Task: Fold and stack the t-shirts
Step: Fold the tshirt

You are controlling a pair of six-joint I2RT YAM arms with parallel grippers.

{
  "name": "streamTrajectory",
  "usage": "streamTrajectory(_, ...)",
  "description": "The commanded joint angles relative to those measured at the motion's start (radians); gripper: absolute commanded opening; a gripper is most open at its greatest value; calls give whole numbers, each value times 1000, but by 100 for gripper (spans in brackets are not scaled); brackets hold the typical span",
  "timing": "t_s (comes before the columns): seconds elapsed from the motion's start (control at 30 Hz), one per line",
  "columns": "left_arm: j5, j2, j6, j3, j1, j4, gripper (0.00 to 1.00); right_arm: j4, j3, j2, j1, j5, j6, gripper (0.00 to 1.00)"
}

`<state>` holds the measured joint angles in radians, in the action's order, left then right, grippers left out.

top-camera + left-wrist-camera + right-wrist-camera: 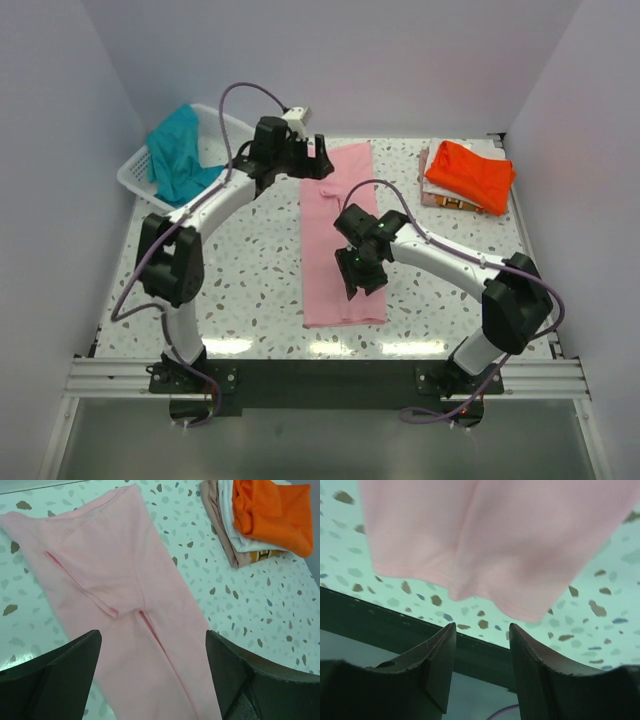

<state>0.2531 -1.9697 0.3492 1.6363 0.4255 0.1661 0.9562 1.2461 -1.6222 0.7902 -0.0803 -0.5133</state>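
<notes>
- Pink shirt (340, 235) lies as a long strip mid-frame; the crosswise fold looks next.
- Left gripper (152, 665) wide open, empty; right gripper (482, 650) parted, empty.
- Both must pinch one end's corners.

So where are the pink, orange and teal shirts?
pink t-shirt (322, 255): overhead view, left side of the flat strip.
orange t-shirt (470, 172): overhead view, middle of the folded cloth.
teal t-shirt (180, 152): overhead view, middle of the crumpled cloth.

Left hand (152, 635) wide, right hand (482, 627) ajar
</notes>
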Motion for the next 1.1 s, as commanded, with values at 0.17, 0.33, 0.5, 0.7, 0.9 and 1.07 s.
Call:
streamTrajectory(0.17, -72, 394, 23, -495, 51, 105, 89, -6, -223, 110, -112, 77, -5, 50)
streamTrajectory(0.33, -87, 600, 134, -775, 148, 125, 88, -68, -301, 143, -166, 38, 4, 50)
streamTrajectory(0.5, -81, 735, 246, -938, 220, 141, 87, -140, -359, 140, -169, -25, -13, 49)
streamTrajectory(0.7, -78, 848, 338, -1076, 243, 142, 86, -192, -412, 125, -170, -41, -16, 48)
streamTrajectory(0.9, -72, 824, 366, -1083, 254, 121, 85, -241, -427, 84, -175, -41, -7, 41)
streamTrajectory(1.07, -80, 758, 386, -1049, 277, 119, 81, -255, -428, 47, -178, -49, 2, 29)
